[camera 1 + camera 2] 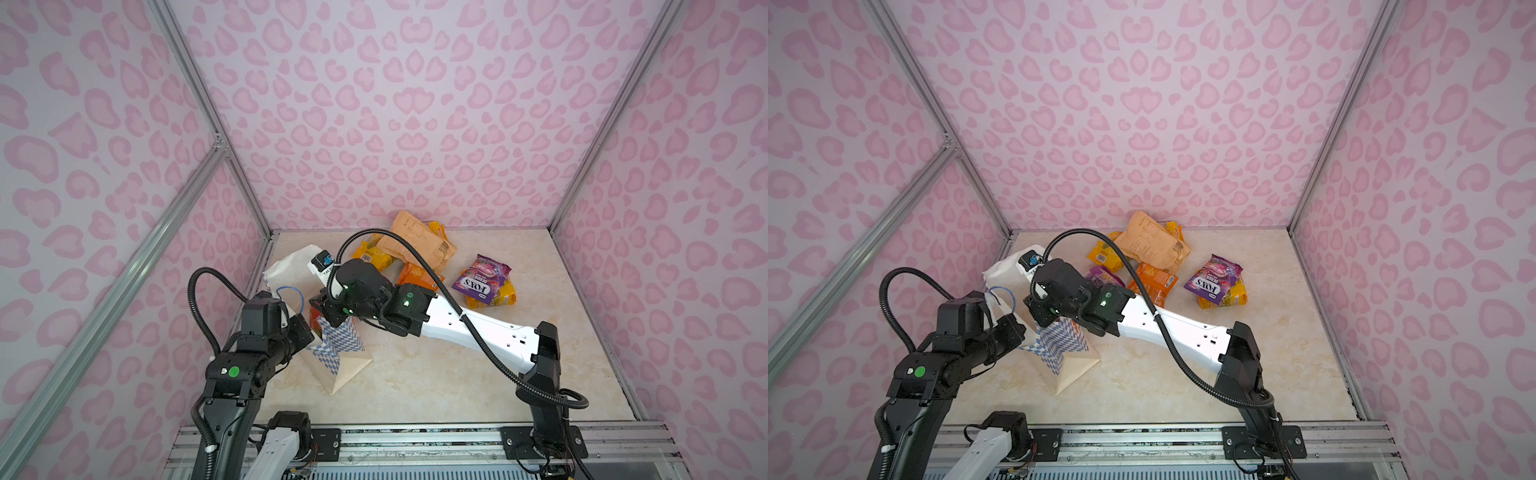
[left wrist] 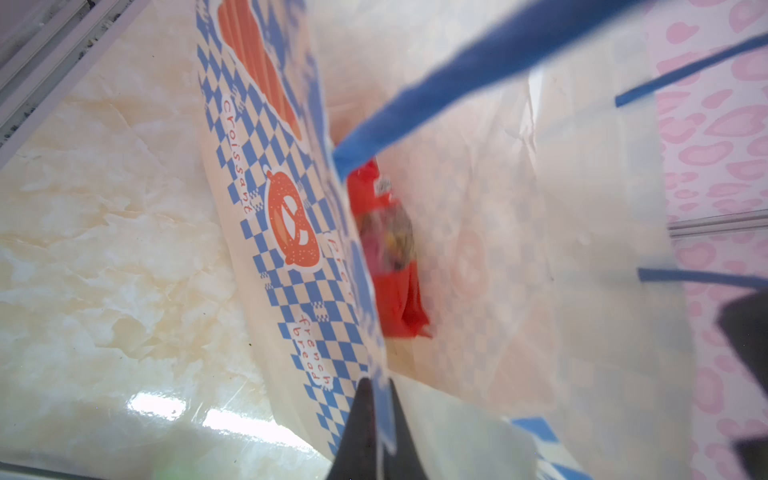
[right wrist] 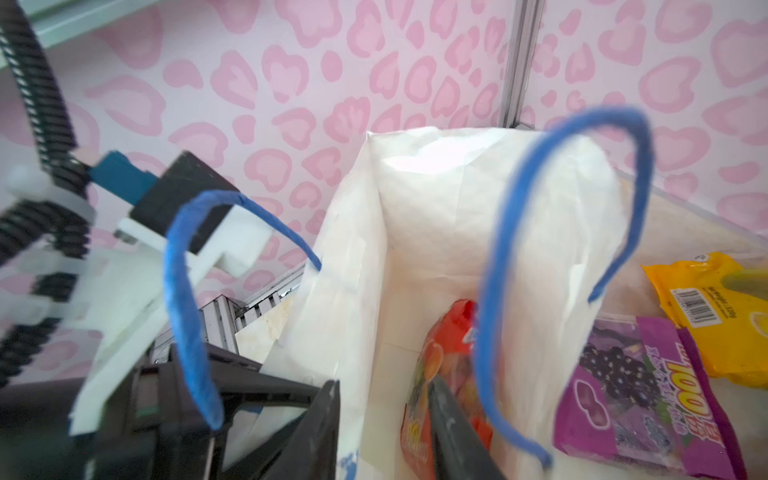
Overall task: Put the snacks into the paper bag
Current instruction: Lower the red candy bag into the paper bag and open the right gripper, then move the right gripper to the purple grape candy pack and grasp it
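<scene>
**Left gripper** (image 2: 377, 386): the jaws are together, clamped on the rim of the paper bag (image 2: 266, 249). The blue-and-white checkered edge is pinched between the fingers. The bag stands on the marble-pattern table (image 1: 457, 374).

**Right gripper** (image 3: 382, 384): it is at the bag mouth, just beside the left gripper. The jaws are apart, with nothing clamped between them. One finger (image 3: 453, 432) reaches inside the bag. The other appears to sit outside the bag's side wall.

**Red packet** (image 3: 451, 332): it is inside the bag, directly ahead of the inner finger of the right gripper. Contact with that finger cannot be confirmed. The left wrist view shows the packet (image 2: 399, 303) resting against the printed wall.

**Blue cord handles** (image 3: 640, 187): they arch over the mouth, one on either side of the right gripper.

**Packets outside the bag**
- A purple packet (image 3: 636, 386) lies on the table just beyond the bag wall from the right gripper.
- A yellow packet (image 3: 715, 307) lies next to it, farther out.
- Farther from both grippers lie an orange packet (image 1: 419, 276) and the tan pouch (image 1: 419, 241). The pouch rests partly on other packets.
- Well apart from both grippers, the purple FOX'S packet (image 1: 482, 276) lies on top of another yellow packet (image 1: 494, 297).

**Pink patterned wall** (image 1: 415, 124): it closes the cell behind the pile.
</scene>
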{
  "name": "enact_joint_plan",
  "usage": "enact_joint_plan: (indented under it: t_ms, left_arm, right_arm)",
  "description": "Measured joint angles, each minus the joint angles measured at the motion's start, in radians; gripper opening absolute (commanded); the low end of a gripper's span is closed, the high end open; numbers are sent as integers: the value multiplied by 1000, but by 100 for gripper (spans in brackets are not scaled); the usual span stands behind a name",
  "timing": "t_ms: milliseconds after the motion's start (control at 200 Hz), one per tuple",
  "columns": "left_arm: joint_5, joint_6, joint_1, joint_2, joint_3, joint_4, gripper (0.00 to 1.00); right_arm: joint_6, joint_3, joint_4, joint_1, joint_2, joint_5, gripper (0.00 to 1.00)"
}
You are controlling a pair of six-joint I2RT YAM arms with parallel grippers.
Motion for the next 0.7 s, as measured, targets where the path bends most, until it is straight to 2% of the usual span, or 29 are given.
enact_joint_plan:
  t_ms: [210,340,505,625,700]
  left_arm:
    - [-18,10,0,6,0,4,3]
    - [-45,22,0,17,0,4,3]
    - [-58,34,0,23,3,3,3]
    - [-62,42,0,23,3,3,3]
    - [-63,48,0,23,3,3,3]
  right_arm:
    - [-25,-13,-4,0,-95,5,67]
    - [-48,-131,25,-3,-227,55,79]
    - [-58,-353,61,-59,-397,123,81]
    - [19,-539,98,-186,-498,121,81]
    - [104,-664,127,-285,-531,77,81]
